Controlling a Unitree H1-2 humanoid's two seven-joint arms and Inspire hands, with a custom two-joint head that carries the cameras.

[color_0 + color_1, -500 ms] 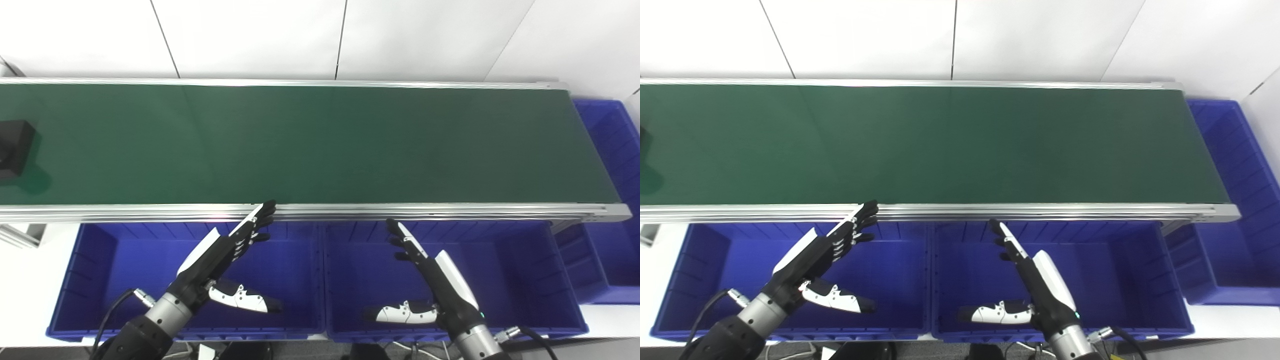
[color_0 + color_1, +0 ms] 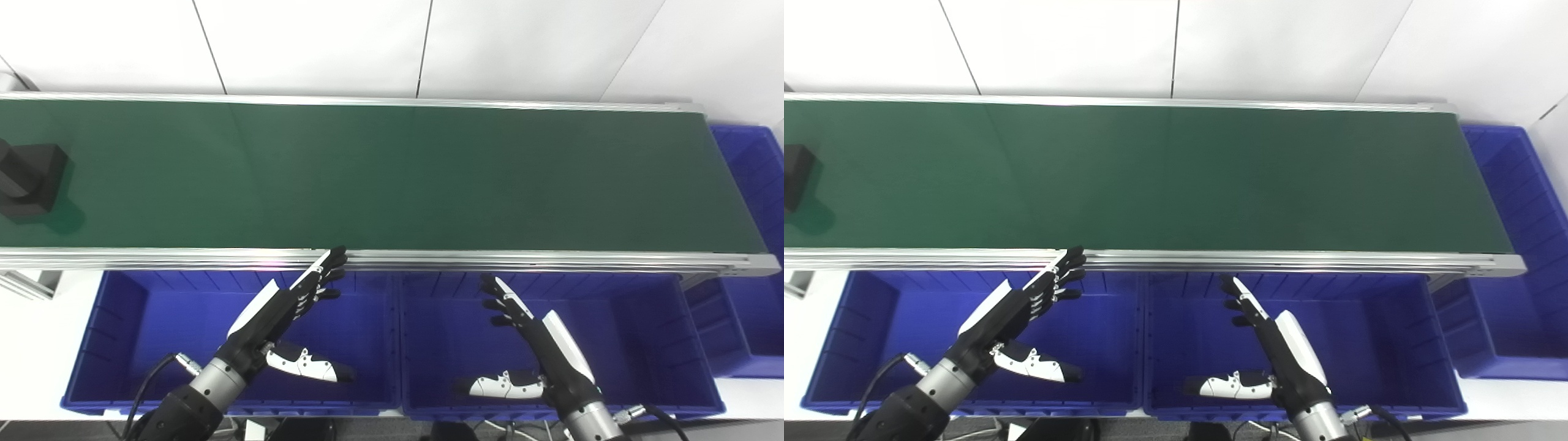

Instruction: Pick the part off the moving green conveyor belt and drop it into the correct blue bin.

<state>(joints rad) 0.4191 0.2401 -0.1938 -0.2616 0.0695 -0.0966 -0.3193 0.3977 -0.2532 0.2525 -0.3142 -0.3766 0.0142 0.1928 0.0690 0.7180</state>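
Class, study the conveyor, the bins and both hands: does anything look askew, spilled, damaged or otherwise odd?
Nothing stands out. One black part sits on the green belt at its far left; the left hand and right hand hover open over the blue bins.

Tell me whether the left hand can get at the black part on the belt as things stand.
Probably not yet. The black part sits at the belt's far left end, while the left hand, open, hovers over the left blue bin near mid-belt. Nothing blocks the way.
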